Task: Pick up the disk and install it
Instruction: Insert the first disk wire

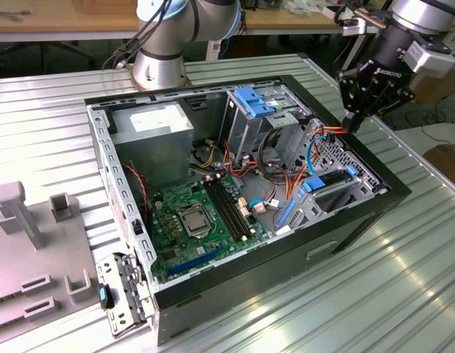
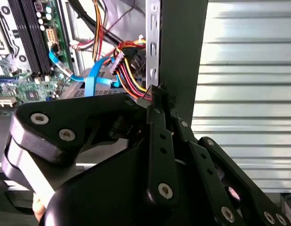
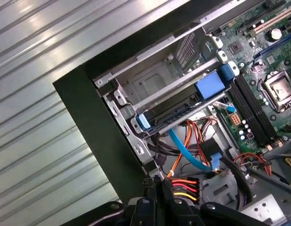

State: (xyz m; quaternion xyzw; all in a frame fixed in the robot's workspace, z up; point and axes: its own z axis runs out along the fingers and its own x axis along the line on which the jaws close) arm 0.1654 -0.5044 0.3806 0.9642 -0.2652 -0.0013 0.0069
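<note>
The ribbed metal table (image 1: 403,294) carried the open computer case (image 1: 234,283). The gripper (image 1: 352,123) hung at 2 o'clock in the exterior view, at the case rim. Its fingers (image 2: 154,117) were together, with a cable bundle between them. In the first wrist view the tips stood closed on the red, yellow and black cable bundle (image 3: 185,186). The disk (image 1: 331,185) sat in the drive cage (image 1: 337,158) inside the case, at 6 o'clock from the gripper and apart from it, with blue carrier tabs at both ends
</note>
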